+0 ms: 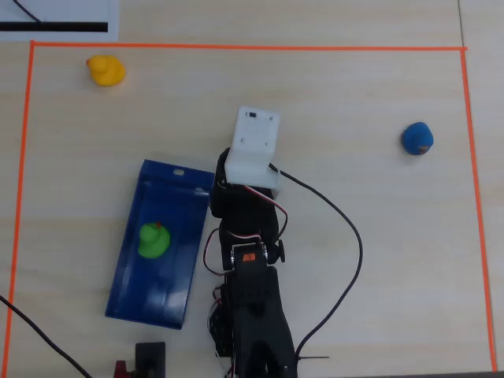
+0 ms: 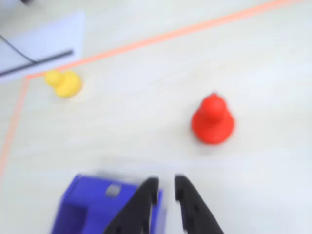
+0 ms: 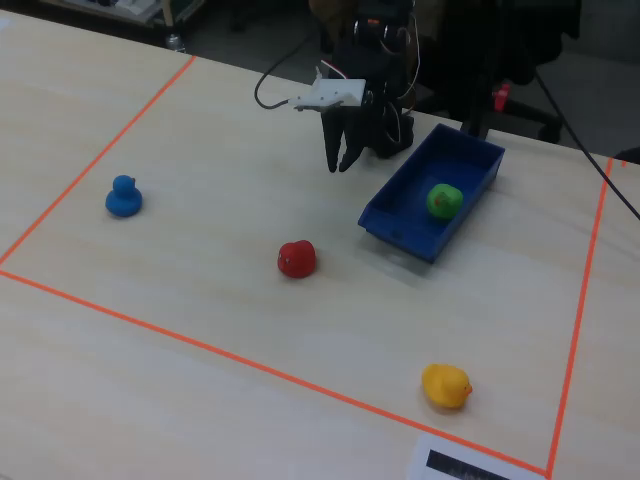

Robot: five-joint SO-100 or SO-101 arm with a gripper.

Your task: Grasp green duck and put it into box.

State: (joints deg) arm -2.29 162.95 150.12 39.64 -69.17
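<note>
The claw point(image 3: 340, 165) hangs empty, jaws slightly parted. The green duck point(image 3: 443, 200) lies in the box point(image 3: 478, 160) beside it. The wrist view is blurred, and the box point(image 2: 85, 207) is cut off.

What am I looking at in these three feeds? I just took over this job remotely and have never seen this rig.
It is one small black robot arm on a pale wooden table marked off with orange tape.

The overhead view looks straight down. The wrist view rides on the arm, with its jaws poking in from the bottom edge. The fixed view looks across the table towards the arm.

The gripper hangs above the table beside the blue plastic box. Its jaws stand slightly apart and hold nothing.

The small green rubber duck already lies inside the box. Loose on the table are a red duck, a yellow duck and a blue duck. In the overhead view the arm hides the red one.
</note>
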